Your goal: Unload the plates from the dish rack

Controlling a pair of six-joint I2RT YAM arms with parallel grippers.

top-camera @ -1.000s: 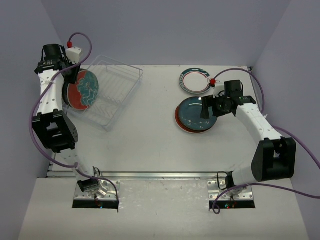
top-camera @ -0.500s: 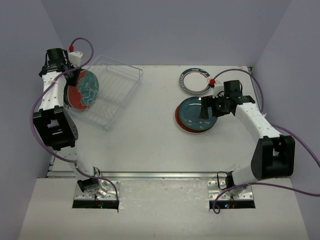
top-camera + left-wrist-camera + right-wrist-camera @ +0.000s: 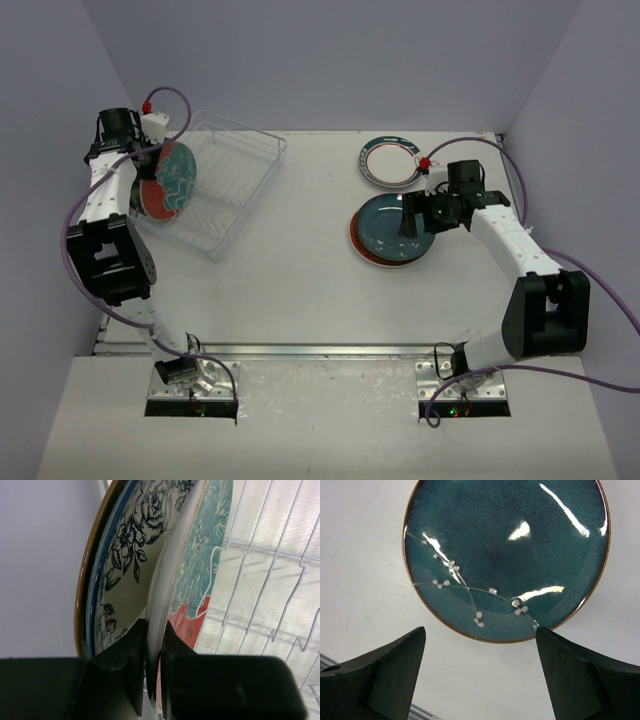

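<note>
My left gripper (image 3: pixel 143 165) (image 3: pixel 154 630) is shut on the rim of the teal-orange plate with white waves (image 3: pixel 172 178) (image 3: pixel 210 555). That plate stands on edge at the left end of the clear dish rack (image 3: pixel 235 190). Close behind it stands a black-white flowered plate (image 3: pixel 127 555). My right gripper (image 3: pixel 410 218) (image 3: pixel 480 628) is open and empty, hovering over the near rim of the dark teal plate (image 3: pixel 385 225) (image 3: pixel 510 550). That plate lies on a red plate (image 3: pixel 372 257). The white plate with teal-red ring (image 3: pixel 388 160) lies flat behind them.
The rack's white wire ribs (image 3: pixel 270 580) run right of the held plate. The purple side wall (image 3: pixel 40 565) is close on the left of the rack. A purple cable (image 3: pixel 165 100) loops above the left wrist.
My left wrist has moved down a little, and the held plate has turned more edge-on. The right arm has hardly moved.
</note>
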